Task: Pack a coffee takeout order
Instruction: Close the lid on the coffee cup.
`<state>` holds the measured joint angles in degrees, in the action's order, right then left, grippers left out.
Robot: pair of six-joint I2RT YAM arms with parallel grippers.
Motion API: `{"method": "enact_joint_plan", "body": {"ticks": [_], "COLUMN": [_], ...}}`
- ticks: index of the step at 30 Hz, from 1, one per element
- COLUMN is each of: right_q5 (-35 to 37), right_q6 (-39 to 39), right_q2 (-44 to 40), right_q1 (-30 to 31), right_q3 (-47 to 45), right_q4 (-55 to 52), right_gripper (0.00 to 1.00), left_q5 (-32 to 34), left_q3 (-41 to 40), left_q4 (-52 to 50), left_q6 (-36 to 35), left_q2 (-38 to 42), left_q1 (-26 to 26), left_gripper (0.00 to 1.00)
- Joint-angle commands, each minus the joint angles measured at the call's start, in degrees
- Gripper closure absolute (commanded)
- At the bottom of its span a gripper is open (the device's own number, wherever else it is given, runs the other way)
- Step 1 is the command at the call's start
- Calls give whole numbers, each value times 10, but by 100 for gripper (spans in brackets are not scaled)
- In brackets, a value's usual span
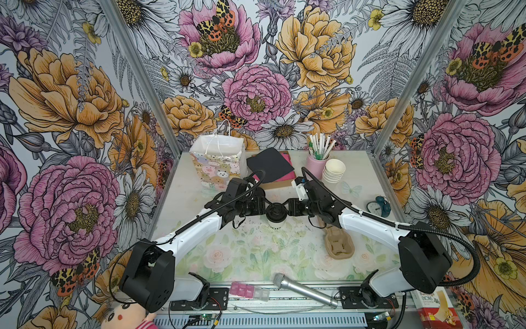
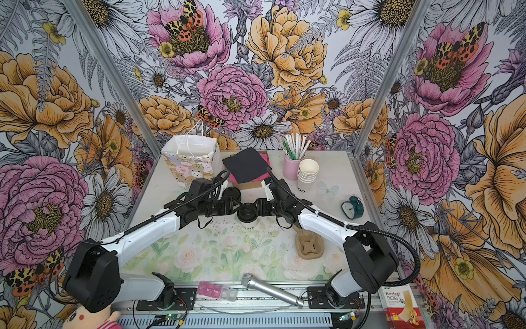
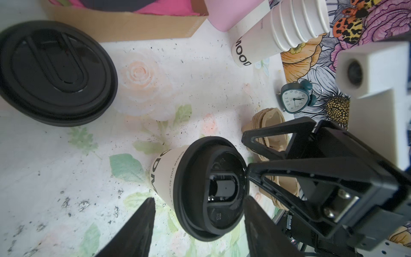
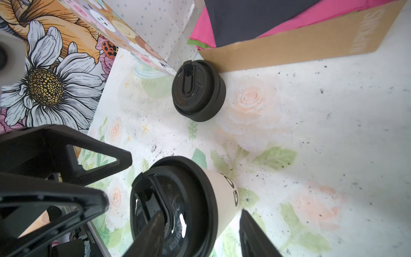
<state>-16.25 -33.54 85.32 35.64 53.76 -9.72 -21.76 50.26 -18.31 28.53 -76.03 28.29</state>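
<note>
A small white paper cup [image 1: 277,223] with black lettering stands upright mid-table, its round black lid [image 1: 276,213] seated on top. My left gripper [image 3: 199,211] reaches it from the left and is open, its fingers straddling the lid with a clear gap on one side. From the right comes my right gripper [image 4: 202,215], also open; one finger hangs over the lid [image 4: 173,207], the other stands off the cup wall [image 4: 224,189]. The two grippers' tips nearly meet at the lid in both top views. The black napkin [image 1: 270,165] lies on pink ones at the back.
A patterned gift bag [image 1: 217,159] stands open back left. A spare stack of black lids [image 4: 198,89] sits by a cardboard box [image 3: 133,26]. Back right are a pink straw holder [image 1: 317,162] and stacked white cups [image 1: 334,169]. A pulp cup carrier [image 1: 338,242], clock [image 1: 377,206] and microphone [image 1: 304,290] lie nearer.
</note>
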Motion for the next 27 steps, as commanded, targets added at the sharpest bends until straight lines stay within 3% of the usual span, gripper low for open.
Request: {"method": "enact_joint_plan", "body": {"ticks": [1, 17, 27], "right_q5": [14, 70, 58], "right_q6": [18, 70, 105], "right_q2": [-7, -39, -40], "right_q1": [-3, -2, 6], "right_q3": [26, 42, 60], "right_q4": [-16, -77, -90], "right_gripper": [38, 29, 25], "left_q5": [6, -5, -7], "left_q3": [13, -12, -32], "left_q4": [-2, 20, 32], "left_q6": [-19, -20, -17], "left_q2": [23, 68, 105], "left_q1": [-12, -33, -57], "left_gripper": [33, 32, 30]}}
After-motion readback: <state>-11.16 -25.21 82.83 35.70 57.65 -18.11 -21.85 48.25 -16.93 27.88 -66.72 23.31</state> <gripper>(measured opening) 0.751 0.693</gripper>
